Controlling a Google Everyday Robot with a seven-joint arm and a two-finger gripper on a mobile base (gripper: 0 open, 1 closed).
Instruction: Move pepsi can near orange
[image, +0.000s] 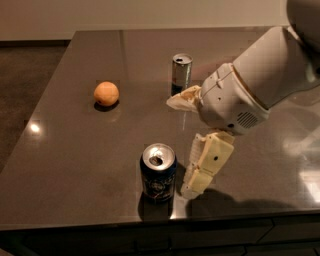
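The pepsi can (158, 172) stands upright near the table's front edge, dark navy with a silver opened top. The orange (106, 93) lies on the table to the far left of the can, well apart from it. My gripper (183, 145) is just right of the pepsi can, above the tabletop. It is open: one finger (206, 166) hangs down next to the can's right side, the other (183, 99) points left, farther back. Nothing is between them.
A taller slim silver-and-blue can (181, 72) stands upright behind the gripper, at the table's middle back. The dark glossy table (75, 150) ends at a front edge just below the pepsi can and at a left edge beyond the orange.
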